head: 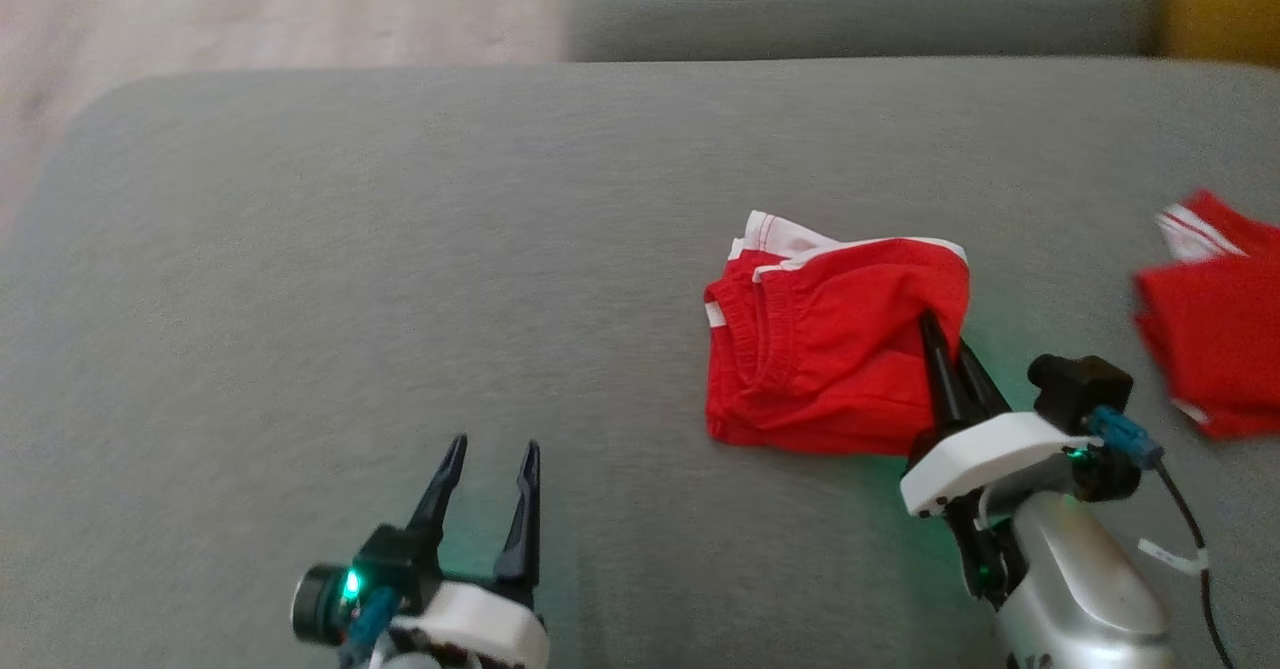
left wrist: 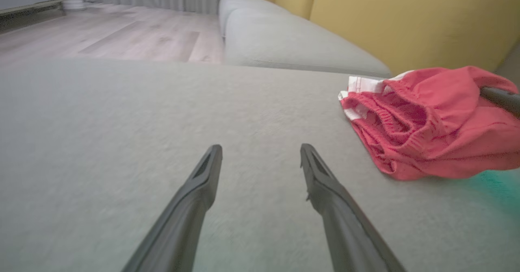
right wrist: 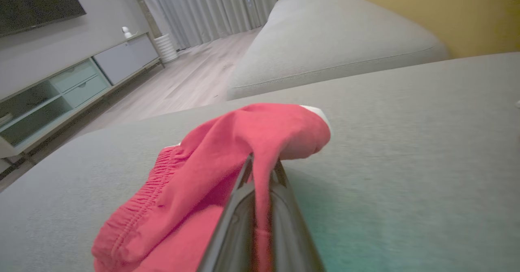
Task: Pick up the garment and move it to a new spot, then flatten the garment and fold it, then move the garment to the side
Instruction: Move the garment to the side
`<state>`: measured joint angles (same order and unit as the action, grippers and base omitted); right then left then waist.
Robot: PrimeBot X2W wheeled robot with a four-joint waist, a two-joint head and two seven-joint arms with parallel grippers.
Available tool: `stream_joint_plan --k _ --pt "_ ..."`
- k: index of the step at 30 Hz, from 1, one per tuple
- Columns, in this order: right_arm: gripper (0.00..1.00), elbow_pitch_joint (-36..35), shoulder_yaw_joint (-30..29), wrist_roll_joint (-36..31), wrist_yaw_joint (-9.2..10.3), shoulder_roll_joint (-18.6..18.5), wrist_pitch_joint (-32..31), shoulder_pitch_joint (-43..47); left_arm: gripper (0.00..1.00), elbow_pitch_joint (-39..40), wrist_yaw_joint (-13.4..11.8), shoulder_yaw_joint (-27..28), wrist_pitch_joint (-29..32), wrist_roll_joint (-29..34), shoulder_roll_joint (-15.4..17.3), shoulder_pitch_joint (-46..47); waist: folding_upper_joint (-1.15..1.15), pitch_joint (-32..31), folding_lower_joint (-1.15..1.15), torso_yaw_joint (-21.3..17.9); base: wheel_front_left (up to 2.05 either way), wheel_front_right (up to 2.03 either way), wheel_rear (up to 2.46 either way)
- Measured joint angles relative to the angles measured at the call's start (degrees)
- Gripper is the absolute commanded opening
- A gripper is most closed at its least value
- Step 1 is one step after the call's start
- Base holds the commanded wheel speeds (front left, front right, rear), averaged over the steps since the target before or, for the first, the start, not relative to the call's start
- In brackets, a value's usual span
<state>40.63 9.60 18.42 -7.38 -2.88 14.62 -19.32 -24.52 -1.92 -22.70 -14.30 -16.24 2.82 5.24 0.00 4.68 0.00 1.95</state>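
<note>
right wrist view: right hand clenched on a fold of the shorts. lift slowly so the thin pinch likely holds. left hand released, near the sofa's front edge.

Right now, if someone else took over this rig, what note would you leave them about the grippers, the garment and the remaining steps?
Right gripper: shut on the near right edge of the red garment, with fabric pinched between its fingers.
Left gripper: open, holding nothing, over the grey cushion to the garment's left.
Garment: folded up on the cushion. A second red garment lies at the far right.
Done: grasp made.
Left: lift it, set aside.
</note>
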Motion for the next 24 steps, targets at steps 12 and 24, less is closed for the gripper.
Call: stream_joint_plan --k 12,24 --pt "0.00 -4.17 3.25 0.77 0.00 -0.11 0.00 1.70 1.00 0.70 1.49 -4.97 -0.08 -1.51 -0.02 5.33 0.00 1.20 0.00 -20.27 0.00 0.00 0.00" --pt "0.00 -4.94 3.50 0.22 0.00 -6.04 -1.45 -1.61 1.00 -0.90 1.34 -6.94 -0.08 -3.44 -0.03 6.21 0.00 4.91 0.00 -23.70 0.00 0.00 0.00"
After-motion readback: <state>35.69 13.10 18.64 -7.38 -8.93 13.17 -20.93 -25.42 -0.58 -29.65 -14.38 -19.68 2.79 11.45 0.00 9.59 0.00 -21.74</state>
